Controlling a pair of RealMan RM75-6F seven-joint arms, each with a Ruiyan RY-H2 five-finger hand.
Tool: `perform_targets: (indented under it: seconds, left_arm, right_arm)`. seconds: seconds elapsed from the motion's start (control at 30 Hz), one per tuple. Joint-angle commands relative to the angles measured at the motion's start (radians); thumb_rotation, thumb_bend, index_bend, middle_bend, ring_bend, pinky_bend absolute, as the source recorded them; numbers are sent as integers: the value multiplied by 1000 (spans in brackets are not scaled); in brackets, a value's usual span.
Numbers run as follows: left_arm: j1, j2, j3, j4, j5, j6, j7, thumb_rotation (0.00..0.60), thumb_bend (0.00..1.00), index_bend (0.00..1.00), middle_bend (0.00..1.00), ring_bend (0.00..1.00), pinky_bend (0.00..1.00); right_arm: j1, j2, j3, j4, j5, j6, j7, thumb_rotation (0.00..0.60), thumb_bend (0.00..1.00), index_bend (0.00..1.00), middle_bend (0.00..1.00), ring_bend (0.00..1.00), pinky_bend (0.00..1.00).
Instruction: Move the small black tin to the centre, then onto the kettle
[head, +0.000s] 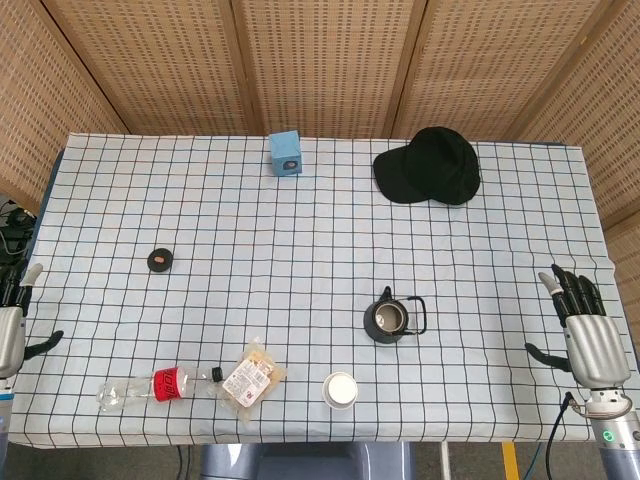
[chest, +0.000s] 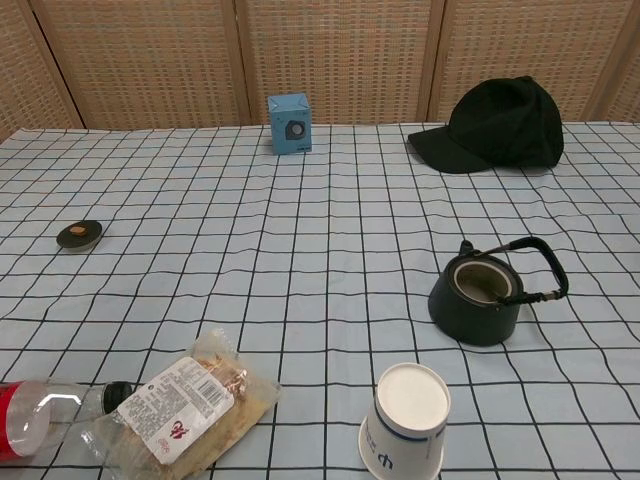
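**Tin lying flat at the left of the bench, both of my hands released at the edges**

Small black tin (head: 160, 260) lies flat on the checked cloth of the bench (head: 300, 230), well to the left of centre and well apart from the kettle (head: 388, 320). It is round and low, so it has no long axis I can name; its broad face with a reddish spot points up.

Only the head view shows my hands. My left robot hand (head: 12, 320) hovers at the left edge of the bench, partly cut off by the frame, fingers apart and grasping nothing. My right robot hand (head: 582, 325) hovers at the right edge, fingers spread, also released.

The chest view shows neither hand, but gives the kettle from the side: upright, lid off, mouth open upward, handle tilted toward the right.

Near the front edge a paper cup (chest: 405, 420) stands upside down, with a snack packet (chest: 185, 405) and a plastic bottle (head: 140, 388) lying on its side to its left. At the far side are a blue box (head: 285, 153) and a black cap (head: 430, 165).
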Motion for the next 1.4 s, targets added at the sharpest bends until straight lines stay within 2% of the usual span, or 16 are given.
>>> perform_targets:
  seconds: [0.03,0.67,0.8,0.9,1.03,1.1,1.17,1.27,1.4]
  left_arm:
    - [6,5,-12,-6,7,-9,-1,600,103,0,0,0,0]
    - [32,28,-39,-42,46,-52,1,600,103,1,0,0,0]
    - [15,17,-59,-30,31,-92,24,600,134,89,0,0,0]
    - [-28,2,-95,0,-4,-146,98,600,184,162,0,0,0]
    - [-95,-3,-143,24,-75,-252,180,600,201,199,0,0,0]
    - [-144,-3,-174,47,-131,-337,221,600,221,219,0,0,0]
    - [-234,-21,-216,122,-206,-472,288,600,245,242,0,0,0]
    - [-285,-44,-236,164,-268,-553,325,600,264,265,0,0,0]
    - [-342,-78,-245,219,-339,-646,373,600,264,241,0,0,0]
  right_arm:
    - [0,-1,1,4,3,-2,0,600,202,75,0,0,0]
    - [4,-3,-9,-11,-13,-10,5,600,203,71,0,0,0]
    - [5,-1,-7,-10,-7,-14,15,600,203,71,0,0,0]
    - [7,-1,-5,-1,1,-23,19,600,203,71,0,0,0]
    - [9,0,-3,2,6,-27,28,600,203,70,0,0,0]
    - [8,2,-3,3,6,-25,34,600,203,70,0,0,0]
    - [7,7,0,9,15,-30,51,600,203,70,0,0,0]
    - [8,9,1,14,21,-35,61,600,202,70,0,0,0]
    - [9,13,0,18,25,-45,71,600,202,71,0,0,0]
